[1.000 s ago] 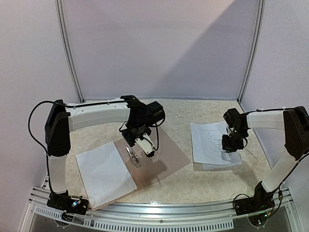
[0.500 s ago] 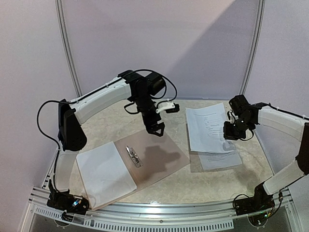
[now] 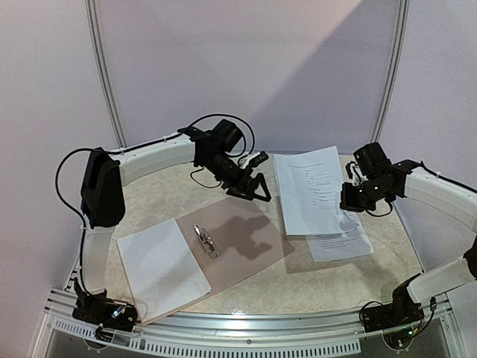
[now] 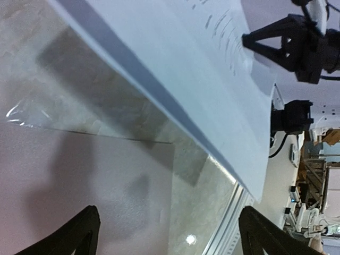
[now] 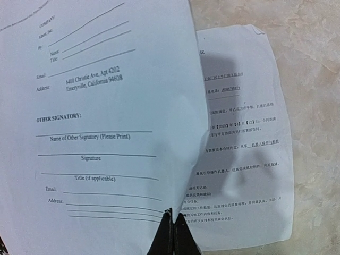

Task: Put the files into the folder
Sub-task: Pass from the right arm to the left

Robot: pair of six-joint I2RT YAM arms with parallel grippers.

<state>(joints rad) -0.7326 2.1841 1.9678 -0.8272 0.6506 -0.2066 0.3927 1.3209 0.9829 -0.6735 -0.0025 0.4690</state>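
Lifted further, printed sheet (image 3: 309,190) curls; folder (image 3: 250,242) seemingly open.

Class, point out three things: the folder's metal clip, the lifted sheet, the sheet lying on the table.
metal clip (image 3: 206,241), top view, its middle.
lifted sheet (image 3: 307,192), top view, printed face.
lying sheet (image 3: 343,246), top view, its uncovered near part.

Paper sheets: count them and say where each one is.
3. One blank sheet lies on the open folder's left half. One printed sheet is pinched by the right pincer. A second printed sheet lies on the table beneath it. More may be stacked unseen.
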